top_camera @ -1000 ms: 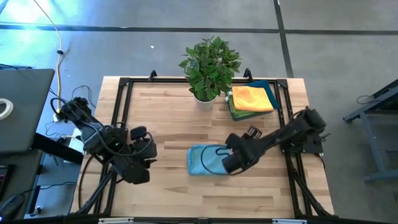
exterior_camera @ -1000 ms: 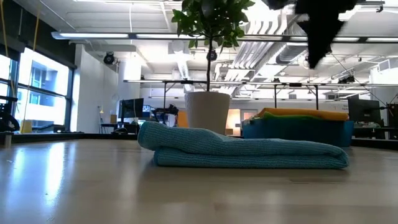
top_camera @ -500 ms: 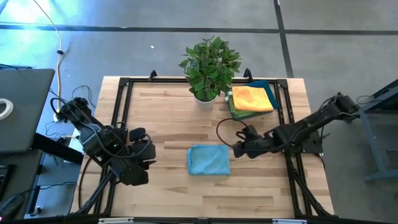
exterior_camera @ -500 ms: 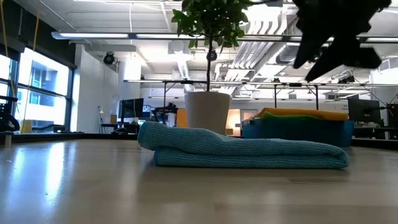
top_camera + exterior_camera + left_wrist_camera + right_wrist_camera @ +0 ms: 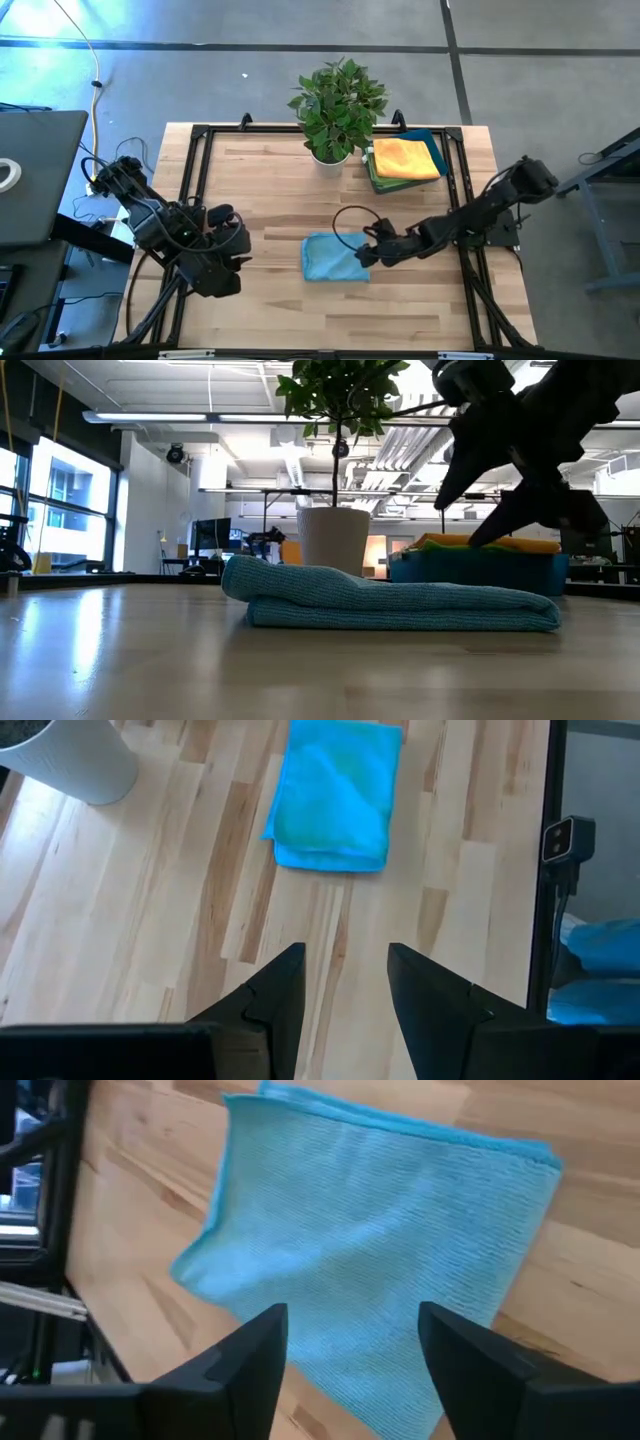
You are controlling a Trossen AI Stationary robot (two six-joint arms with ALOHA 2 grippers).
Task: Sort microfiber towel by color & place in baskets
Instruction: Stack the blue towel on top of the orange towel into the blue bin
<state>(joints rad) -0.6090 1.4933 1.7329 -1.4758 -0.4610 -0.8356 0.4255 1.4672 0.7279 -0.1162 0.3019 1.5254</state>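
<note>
A folded light-blue microfiber towel [image 5: 335, 257] lies flat mid-table (one folded edge rounded). At the far right corner, the dark teal basket [image 5: 437, 143] holds a yellow towel [image 5: 406, 158] stacked on a green towel [image 5: 381, 181].

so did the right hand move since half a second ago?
Yes. In the high view the right hand has come back toward the folded light-blue microfiber towel, away from the right table rail, fingers open at its edge.

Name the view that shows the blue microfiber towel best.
The right wrist view: the blue microfiber towel fills it, weave and folded edges plain. The high view shows it whole but small on the table, the right gripper at its edge. The left wrist view shows it whole, farther off. The low view shows only its side.
</note>
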